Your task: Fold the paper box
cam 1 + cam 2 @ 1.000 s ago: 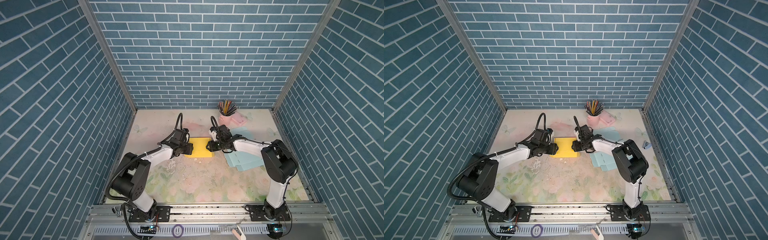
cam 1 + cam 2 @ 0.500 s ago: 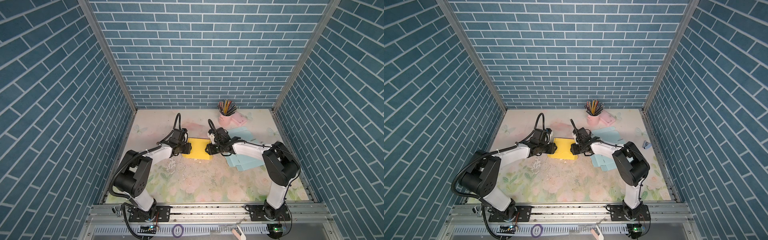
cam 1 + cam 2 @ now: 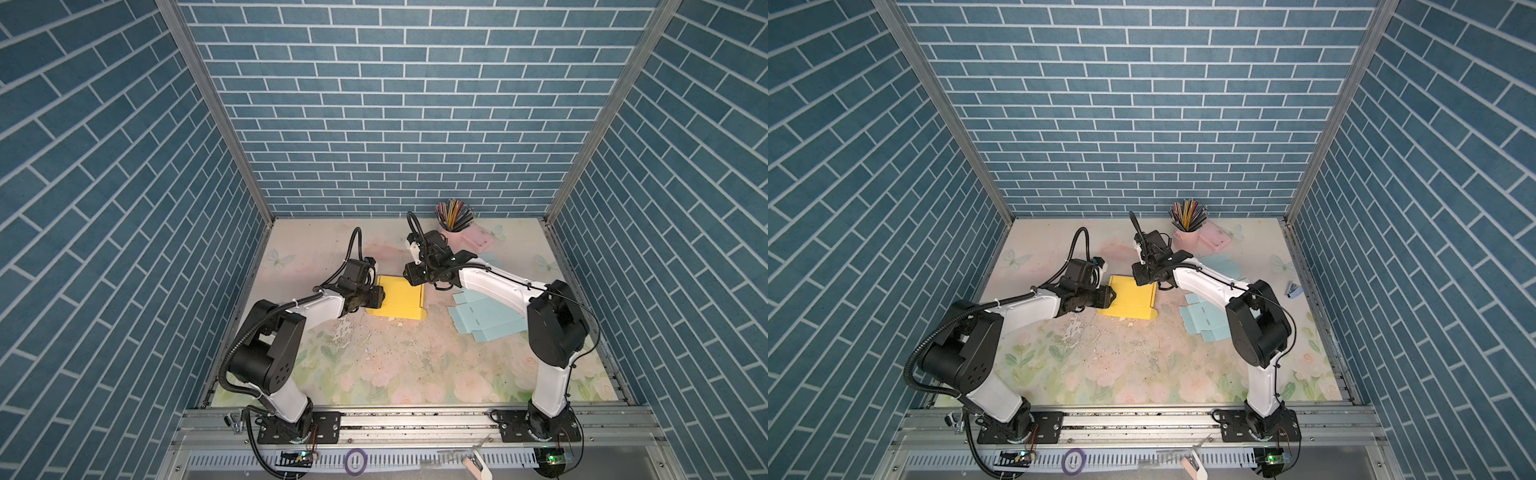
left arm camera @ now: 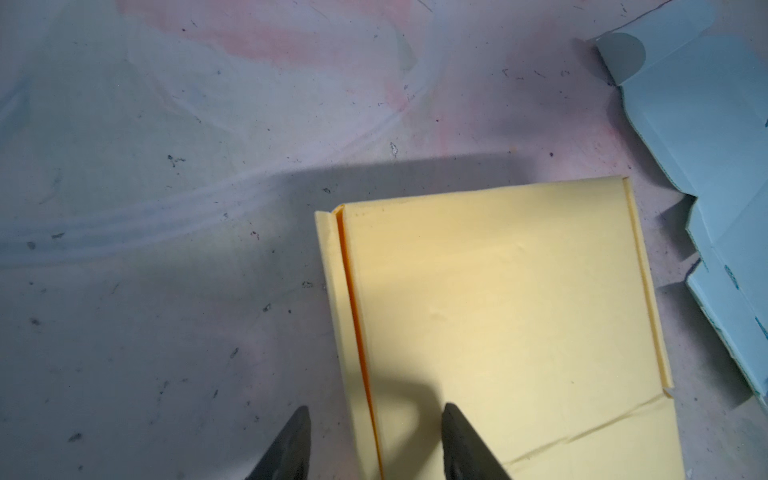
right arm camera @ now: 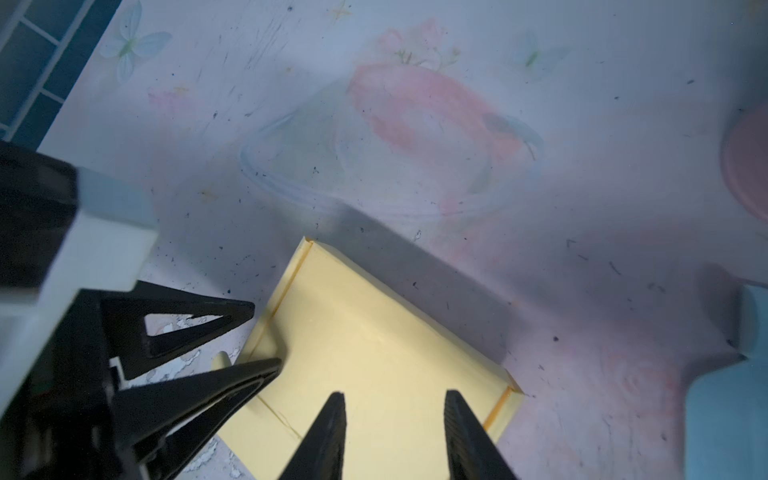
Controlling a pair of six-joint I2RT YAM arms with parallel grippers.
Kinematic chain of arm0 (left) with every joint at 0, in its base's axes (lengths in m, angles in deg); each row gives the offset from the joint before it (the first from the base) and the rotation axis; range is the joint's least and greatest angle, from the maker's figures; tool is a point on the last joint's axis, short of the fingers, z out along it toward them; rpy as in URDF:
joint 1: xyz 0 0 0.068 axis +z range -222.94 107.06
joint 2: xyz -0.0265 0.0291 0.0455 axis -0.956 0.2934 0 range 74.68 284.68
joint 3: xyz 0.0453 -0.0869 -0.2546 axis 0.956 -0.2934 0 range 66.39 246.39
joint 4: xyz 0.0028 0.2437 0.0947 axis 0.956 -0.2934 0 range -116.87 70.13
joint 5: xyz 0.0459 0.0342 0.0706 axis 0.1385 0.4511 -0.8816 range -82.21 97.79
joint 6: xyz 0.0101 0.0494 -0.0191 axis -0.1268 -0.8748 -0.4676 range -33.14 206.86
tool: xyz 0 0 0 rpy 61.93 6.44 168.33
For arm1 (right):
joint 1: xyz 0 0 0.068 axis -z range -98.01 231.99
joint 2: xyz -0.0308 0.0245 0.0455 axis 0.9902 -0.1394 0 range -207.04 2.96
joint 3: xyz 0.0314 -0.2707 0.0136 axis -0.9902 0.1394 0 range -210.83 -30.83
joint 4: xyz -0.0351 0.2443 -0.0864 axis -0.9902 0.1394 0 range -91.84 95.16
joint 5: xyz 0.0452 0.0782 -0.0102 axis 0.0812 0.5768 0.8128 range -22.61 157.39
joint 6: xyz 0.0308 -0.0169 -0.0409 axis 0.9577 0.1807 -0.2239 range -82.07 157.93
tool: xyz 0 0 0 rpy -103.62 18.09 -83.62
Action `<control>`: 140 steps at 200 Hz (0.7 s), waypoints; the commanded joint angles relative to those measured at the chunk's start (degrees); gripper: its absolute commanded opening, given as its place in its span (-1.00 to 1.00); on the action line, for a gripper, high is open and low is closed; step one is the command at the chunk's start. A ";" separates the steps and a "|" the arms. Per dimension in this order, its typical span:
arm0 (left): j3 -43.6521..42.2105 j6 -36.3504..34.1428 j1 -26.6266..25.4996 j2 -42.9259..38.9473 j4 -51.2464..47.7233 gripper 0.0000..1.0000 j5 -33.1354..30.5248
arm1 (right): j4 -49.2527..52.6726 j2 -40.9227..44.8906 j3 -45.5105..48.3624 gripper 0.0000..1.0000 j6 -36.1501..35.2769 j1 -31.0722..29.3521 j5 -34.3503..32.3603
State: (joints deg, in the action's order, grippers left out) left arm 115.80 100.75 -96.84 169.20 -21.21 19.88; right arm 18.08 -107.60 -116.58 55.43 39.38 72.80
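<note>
here, the left gripper (image 4: 376, 415) has its jaws parted. in the left wrist view its two dark fingertips (image 4: 297, 436) straddle one long folded edge of the yellow paper box (image 4: 498, 311), one tip over the bare mat and one over the box's top face. whether either tip touches the paper cannot be told. the right gripper (image 5: 392, 399) likewise has its jaws apart with nothing clamped between them, and both tips hang over the box's flat top near the opposite side. in the right wrist view the left gripper's triangular fingers (image 5: 216, 384) show at the left edge of the box, the nearer one lying over the paper's corner.

in both top views the two grippers meet the box from either side: the left at its left edge, the right at its far right corner. the box lies flat on the flowered table (image 3: 374, 365), about mid-width and somewhat towards the back. it has narrow strips folded along two opposite edges and a crease across one end.

just right of the box in a top view, apart from it, lies a spread of flat light blue box blanks (image 3: 486, 320), partly under the right arm. behind those, near the back wall, stands a pink cup of coloured pencils (image 3: 453, 227) with a pink case (image 3: 478, 240) just beside it.
</note>
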 commanded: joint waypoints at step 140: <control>-13.22 5.45 -0.89 -18.79 -5.22 0.00 1.26 | 6.64 -8.66 -2.40 -0.24 -6.64 -6.12 -5.25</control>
State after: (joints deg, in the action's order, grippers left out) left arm 105.16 103.98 -97.23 151.11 -25.63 21.15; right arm 19.37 -114.59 -118.26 51.84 35.42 71.08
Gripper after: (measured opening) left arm 0.510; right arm 0.379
